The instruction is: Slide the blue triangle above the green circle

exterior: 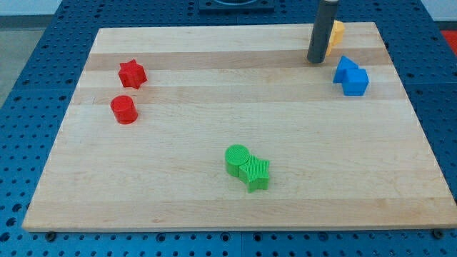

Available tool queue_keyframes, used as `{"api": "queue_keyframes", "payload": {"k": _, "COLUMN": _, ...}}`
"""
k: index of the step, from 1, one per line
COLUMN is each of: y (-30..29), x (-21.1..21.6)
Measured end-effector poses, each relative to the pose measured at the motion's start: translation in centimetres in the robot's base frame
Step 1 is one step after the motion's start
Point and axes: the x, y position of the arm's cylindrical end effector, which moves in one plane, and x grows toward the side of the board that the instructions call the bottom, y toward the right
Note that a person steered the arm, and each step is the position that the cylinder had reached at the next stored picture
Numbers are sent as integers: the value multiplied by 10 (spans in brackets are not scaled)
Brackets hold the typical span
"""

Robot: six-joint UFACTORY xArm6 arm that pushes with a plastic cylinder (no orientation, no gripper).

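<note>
Two blue blocks touch at the view's upper right: one [345,68] at upper left, which may be the blue triangle, and a blue cube-like block [356,82] at lower right. The green circle [236,158] sits at lower centre, touching a green star [255,173] on its lower right. My tip [315,61] rests on the board just left of and slightly above the blue blocks, apart from them.
A yellow block [335,32] is partly hidden behind the rod at the top right. A red star [132,73] and a red cylinder [123,109] lie at the left. The wooden board [214,86] ends close to the blue blocks on the right.
</note>
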Motion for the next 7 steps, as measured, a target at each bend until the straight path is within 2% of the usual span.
{"api": "queue_keyframes", "payload": {"k": 5, "y": 65, "x": 4}}
{"api": "queue_keyframes", "payload": {"k": 7, "y": 55, "x": 10}}
